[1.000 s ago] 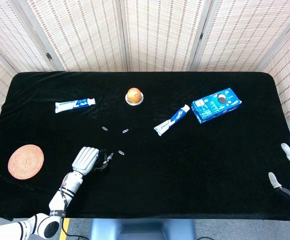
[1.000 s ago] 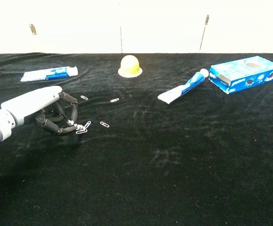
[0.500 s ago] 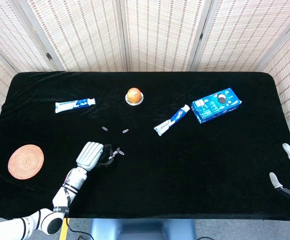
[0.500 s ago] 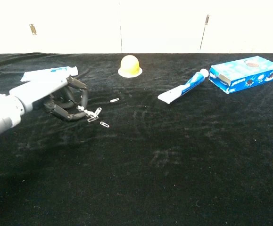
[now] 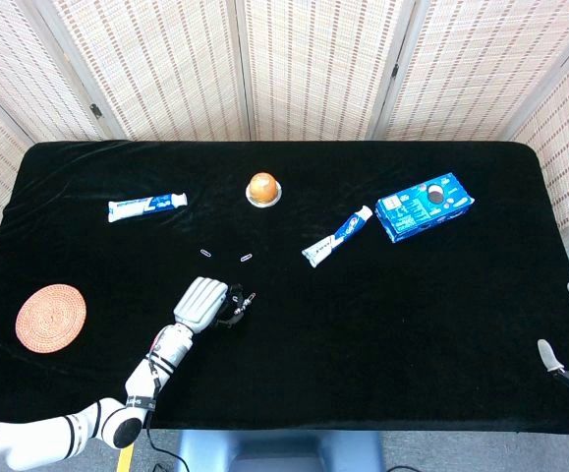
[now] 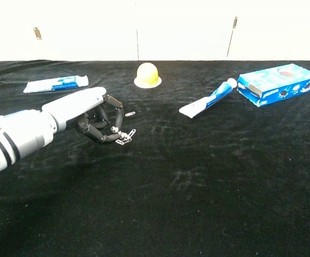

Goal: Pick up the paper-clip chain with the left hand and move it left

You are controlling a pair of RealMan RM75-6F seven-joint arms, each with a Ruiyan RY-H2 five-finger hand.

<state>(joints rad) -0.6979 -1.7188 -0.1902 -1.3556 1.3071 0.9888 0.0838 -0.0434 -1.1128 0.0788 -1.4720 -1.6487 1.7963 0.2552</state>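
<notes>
My left hand (image 5: 202, 303) hovers over the front-left part of the black table (image 5: 363, 324), its fingers curled around the paper-clip chain (image 5: 243, 307). In the chest view the same left hand (image 6: 93, 115) pinches the silver chain (image 6: 123, 136), whose free end dangles just above the cloth. My right hand (image 5: 559, 361) shows only partly at the far right edge of the head view, with its fingers apart and nothing in them.
Loose clips (image 5: 206, 253) (image 5: 247, 258) lie just beyond the left hand. A toothpaste tube (image 5: 146, 206) lies back left, an orange ball on a dish (image 5: 262, 187) back centre, a second tube (image 5: 336, 236) and a blue cookie box (image 5: 424, 205) to the right. A woven coaster (image 5: 50, 317) sits far left.
The left hand has lifted the chain off the cloth and carried it rightward and away from the front edge. The right hand has slid only slightly further out of the frame.
</notes>
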